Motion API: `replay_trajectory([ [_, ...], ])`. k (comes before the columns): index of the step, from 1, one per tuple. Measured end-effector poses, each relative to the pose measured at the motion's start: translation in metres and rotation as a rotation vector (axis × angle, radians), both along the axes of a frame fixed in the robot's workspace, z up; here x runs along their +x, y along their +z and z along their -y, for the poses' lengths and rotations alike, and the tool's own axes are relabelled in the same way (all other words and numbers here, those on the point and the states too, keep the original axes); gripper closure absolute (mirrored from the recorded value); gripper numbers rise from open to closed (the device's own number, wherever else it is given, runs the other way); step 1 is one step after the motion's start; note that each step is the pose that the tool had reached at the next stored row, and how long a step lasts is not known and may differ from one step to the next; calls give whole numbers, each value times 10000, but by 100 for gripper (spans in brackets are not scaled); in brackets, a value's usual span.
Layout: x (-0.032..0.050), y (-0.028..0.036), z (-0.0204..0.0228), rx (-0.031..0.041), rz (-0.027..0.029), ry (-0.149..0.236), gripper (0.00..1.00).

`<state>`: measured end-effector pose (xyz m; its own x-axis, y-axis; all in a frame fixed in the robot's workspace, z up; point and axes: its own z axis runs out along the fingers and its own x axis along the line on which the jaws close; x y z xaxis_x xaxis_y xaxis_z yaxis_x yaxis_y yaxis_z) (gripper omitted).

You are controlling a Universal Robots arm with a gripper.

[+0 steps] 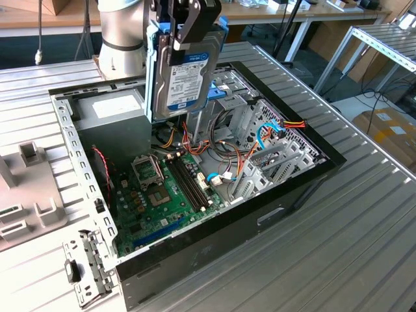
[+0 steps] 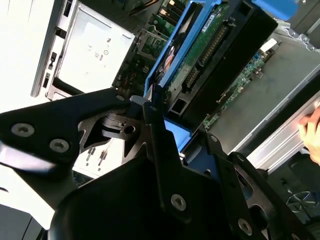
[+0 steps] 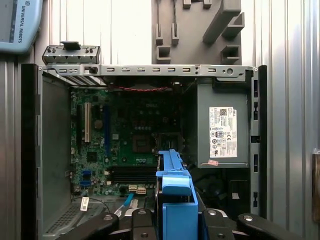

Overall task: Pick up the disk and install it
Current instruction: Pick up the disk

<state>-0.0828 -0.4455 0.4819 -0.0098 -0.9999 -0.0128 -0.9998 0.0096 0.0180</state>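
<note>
Silver disk, label seen in exterior view, underside in second wrist view, clamped by the hand above the case (motherboard inside).

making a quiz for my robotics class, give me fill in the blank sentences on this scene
1. The claw holds the disk ____ the open computer case.
2. The carrier around the disk is ____ plastic.
3. The motherboard inside the case is ____.
4. The power supply carries a ____ sticker.
Missing: above; blue; green; white.
</note>
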Motion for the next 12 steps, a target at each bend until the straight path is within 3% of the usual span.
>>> replay_trajectory([
  [12,0,-4,179,0,0,0,63],
])
